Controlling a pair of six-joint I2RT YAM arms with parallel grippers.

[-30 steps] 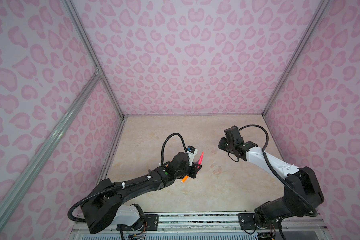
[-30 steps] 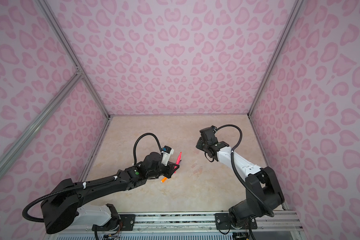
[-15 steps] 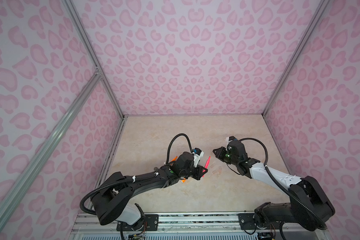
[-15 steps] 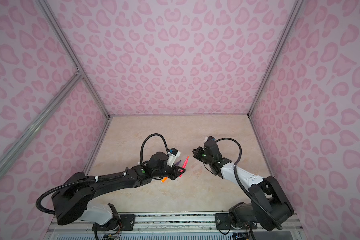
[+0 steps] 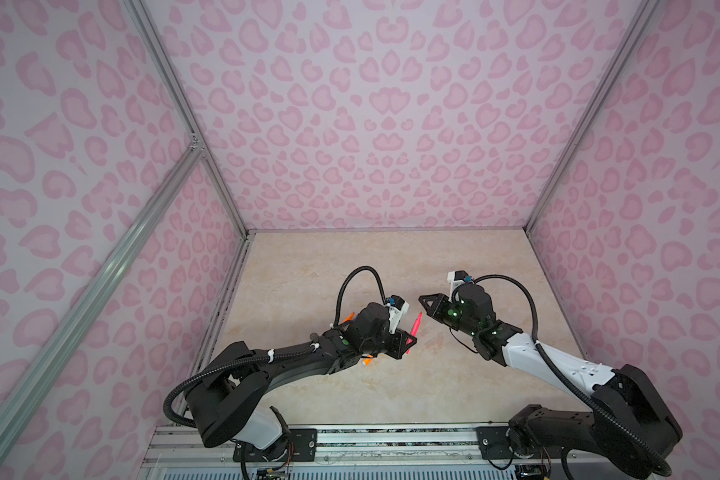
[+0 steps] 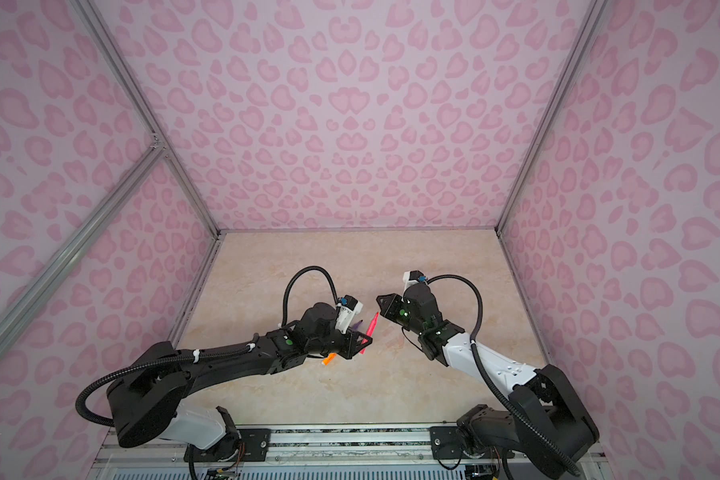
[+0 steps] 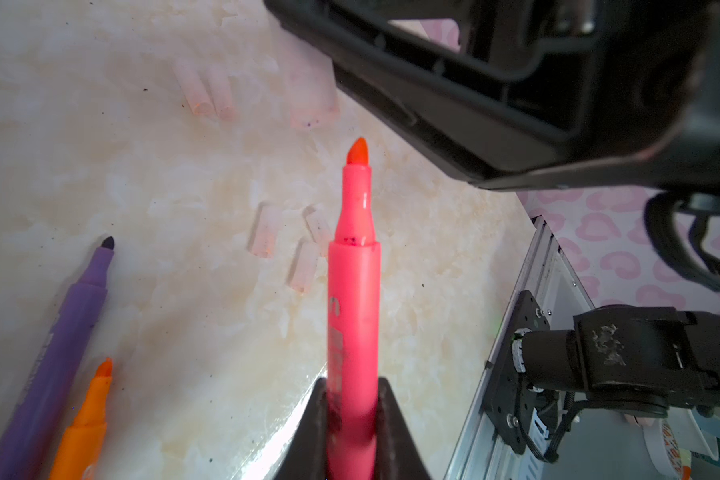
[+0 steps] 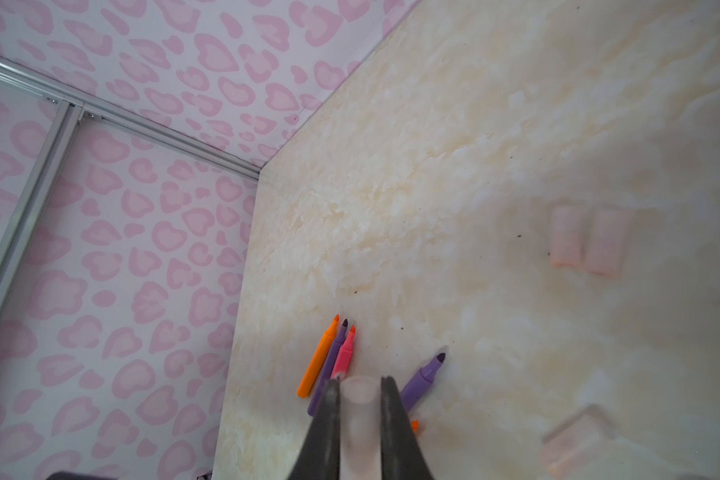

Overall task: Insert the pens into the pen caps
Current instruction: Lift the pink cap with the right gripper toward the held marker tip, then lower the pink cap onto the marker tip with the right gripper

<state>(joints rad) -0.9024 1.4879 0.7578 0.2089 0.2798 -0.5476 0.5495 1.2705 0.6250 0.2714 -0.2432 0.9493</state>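
Pen (image 7: 353,299), pink-red, tip bare, clamped in left tool (image 7: 352,388); clear cap (image 8: 358,409) clamped in right tool (image 8: 360,383).

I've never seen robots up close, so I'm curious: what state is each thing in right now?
left hand: shut on pink pen
pink pen: held, uncapped
right hand: shut on clear cap
clear cap: held, empty
other pens: lying loose, uncapped
loose caps: lying on table, empty

lilac walls (image 5: 371,124) printed with pink heart-like spots, edged by silver rails (image 5: 100,284). beige marbled worktop (image 5: 350,266). black left hand (image 7: 352,388) around a pink-red pen (image 7: 354,299), orange-red tipped. purple pen (image 7: 59,332), dark tipped. orange pen (image 7: 82,424). black right hand (image 8: 360,384) around a frosted clear cap (image 8: 360,415). loose caps (image 7: 262,232) clear, faintly pink.
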